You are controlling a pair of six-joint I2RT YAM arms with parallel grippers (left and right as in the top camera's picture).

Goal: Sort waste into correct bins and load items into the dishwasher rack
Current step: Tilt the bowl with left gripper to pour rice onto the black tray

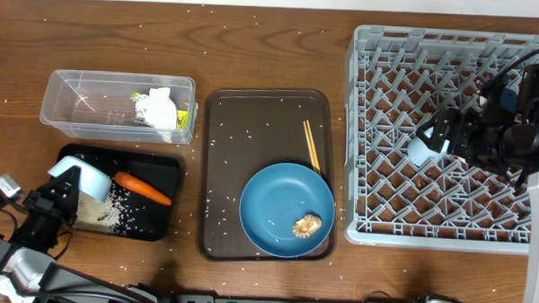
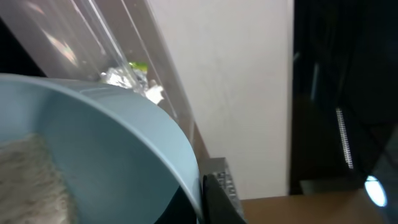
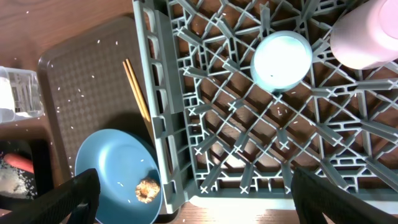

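Fingers (image 2: 217,200) of the left gripper (image 1: 60,191) pinch the rim of the bowl (image 1: 78,175), a smooth, pale, round vessel held tilted left of the brown serving tray (image 1: 269,111), with a grainy whitish patch inside it. Under the bowl sits the shallow black tray (image 1: 161,166), rectangular and matte, holding a loose heap of white rice grains (image 1: 113,213) and the orange carrot (image 1: 144,188), whose long axis slants with its nearer end toward the serving tray. Left of the serving tray's far half stands the clear tub (image 1: 74,95), a see-through plastic box containing crumpled white paper (image 1: 156,107) and, against its wall nearest the serving tray, the yellow-green snack wrapper (image 1: 182,121). On the serving tray's near right part rests the glossy round blue plate (image 1: 276,210), carrying the knobbly brown food lump (image 1: 306,226). The 2 wooden chopsticks (image 1: 312,146) lie side by side just beyond the plate, their long axis running near to far with a slight tilt. Right of the serving tray is the grey rack (image 1: 353,127), a square plastic lattice with upright pegs; the round light blue cup (image 3: 281,59) and the pink cup (image 3: 367,34) stand inside it. Above the rack, the right gripper (image 3: 194,190) has its 2 fingers (image 3: 78,199) spread wide, gripping nothing. Stray grains dot the wooden table (image 1: 165,40).
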